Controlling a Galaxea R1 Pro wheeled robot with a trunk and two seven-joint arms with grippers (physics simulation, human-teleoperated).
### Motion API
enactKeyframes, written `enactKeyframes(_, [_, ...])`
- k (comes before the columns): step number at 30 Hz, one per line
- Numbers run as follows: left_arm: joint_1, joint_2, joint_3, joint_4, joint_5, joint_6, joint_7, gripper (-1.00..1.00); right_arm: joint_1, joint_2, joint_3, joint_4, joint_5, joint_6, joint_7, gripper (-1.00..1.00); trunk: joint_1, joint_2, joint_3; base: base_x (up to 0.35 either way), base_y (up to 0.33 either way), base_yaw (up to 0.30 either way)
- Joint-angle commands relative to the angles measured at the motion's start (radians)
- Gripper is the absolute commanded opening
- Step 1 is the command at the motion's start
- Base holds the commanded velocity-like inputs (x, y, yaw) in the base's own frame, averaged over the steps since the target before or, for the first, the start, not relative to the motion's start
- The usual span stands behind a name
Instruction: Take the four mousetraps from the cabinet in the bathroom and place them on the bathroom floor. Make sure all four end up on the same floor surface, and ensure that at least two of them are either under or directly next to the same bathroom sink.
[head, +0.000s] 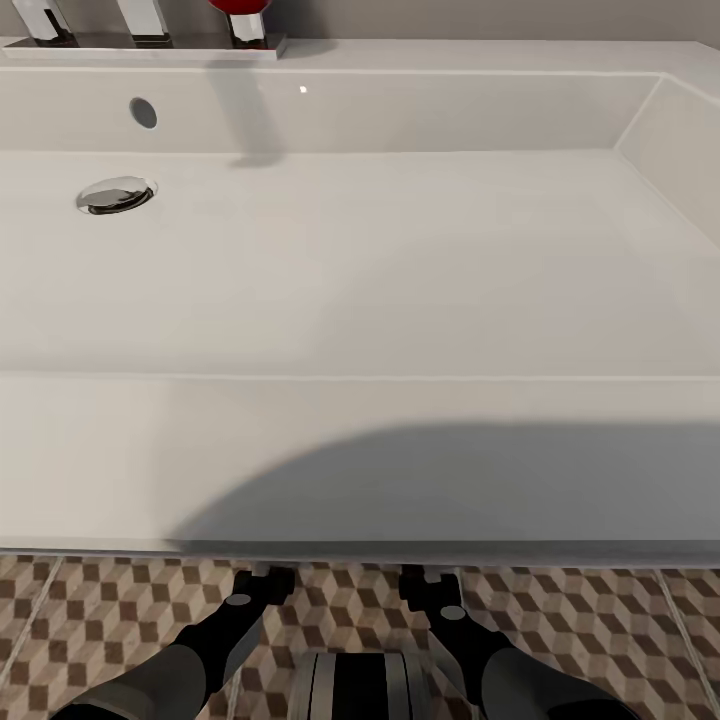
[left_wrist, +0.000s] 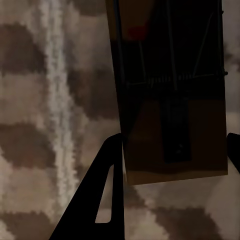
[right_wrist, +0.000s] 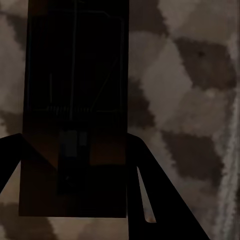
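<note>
The robot stands right up against the sink (head: 360, 300), whose wide white basin takes up most of the head view, with the round drain (head: 116, 195) at the upper left and the tap base with a red object (head: 240, 18) along the top edge. Below the sink's front edge, a strip of cube-patterned floor (head: 90, 630) shows at the bottom of the frame, and both arms reach forward and down under that edge. The left gripper (head: 262, 583) sits at lower centre-left and the right gripper (head: 430, 585) at lower centre-right, close to each other. In the left wrist view a mousetrap (left_wrist: 172, 100), a tan board with wire spring and a red mark, sits between the 2 dark fingers (left_wrist: 107, 185), which are pinching it by its sides over the tiles. In the right wrist view a second mousetrap (right_wrist: 75, 115) is likewise pinched between that gripper's fingers (right_wrist: 150, 195), in deep shadow. Whether either trap already touches the floor I cannot tell. The step in hand looks like setting 2 traps down under the sink. The next move probably calls for lowering each board flat onto the tiles, spreading the fingers to release it, then drawing the arms back without snagging the sink's underside.
</note>
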Motion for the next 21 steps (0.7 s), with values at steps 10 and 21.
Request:
enactKeyframes(10, [-0.001,0.000,-0.009,0.001,0.009,-0.004,0.008,-1.00,-0.001,0.000,0.005,0.001,0.005,0.000,-0.006,-1.00,0.000,0.000,-0.001,0.000,0.000,0.000])
enactKeyframes(21, [-0.001,0.000,-0.009,0.001,0.009,-0.004,0.008,-1.00,-0.001,-0.004,0.004,0.001,-0.004,0.023,0.001,-1.00,0.000,0.000,-0.001,0.000,0.000,0.000])
